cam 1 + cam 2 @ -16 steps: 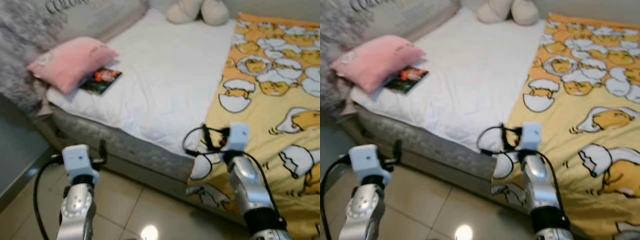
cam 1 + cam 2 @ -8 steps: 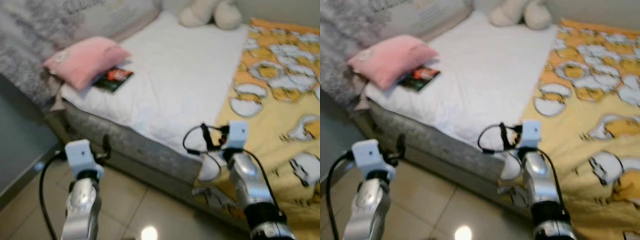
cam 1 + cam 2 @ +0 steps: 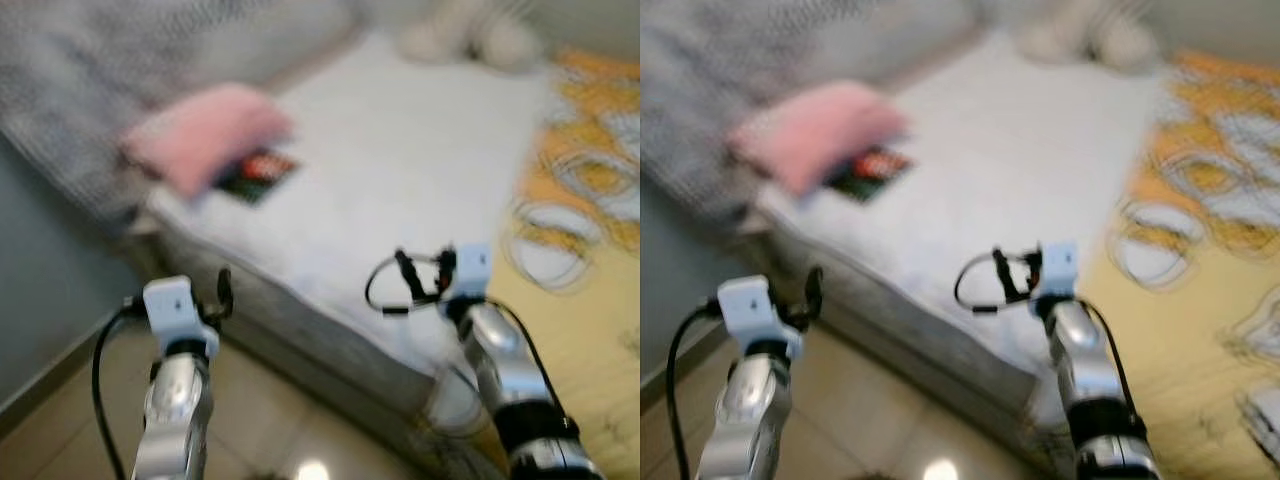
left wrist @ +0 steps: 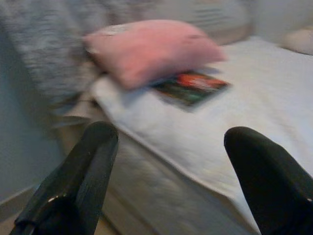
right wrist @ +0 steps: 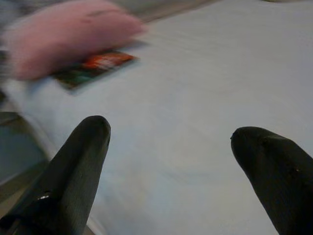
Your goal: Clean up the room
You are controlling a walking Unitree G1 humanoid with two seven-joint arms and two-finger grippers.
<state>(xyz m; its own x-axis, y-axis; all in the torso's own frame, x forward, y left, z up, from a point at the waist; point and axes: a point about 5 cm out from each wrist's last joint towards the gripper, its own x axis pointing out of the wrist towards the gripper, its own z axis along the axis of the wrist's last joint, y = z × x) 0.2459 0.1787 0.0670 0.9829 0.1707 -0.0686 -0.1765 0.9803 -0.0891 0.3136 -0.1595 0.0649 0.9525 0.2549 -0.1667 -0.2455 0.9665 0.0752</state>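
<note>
Both pincers spread wide, empty: left pincer (image 4: 166,181) short of the bed (image 3: 420,190) edge, right pincer (image 5: 171,171) over the sheet. View has swung left, now blurred; book (image 3: 256,176) under the pink pillow (image 3: 208,134) sits nearer centre. Likely approaching it.

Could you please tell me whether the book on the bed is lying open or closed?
Closed. The book lies flat on the white bed, cover up, one corner tucked under the pink pillow.
</note>
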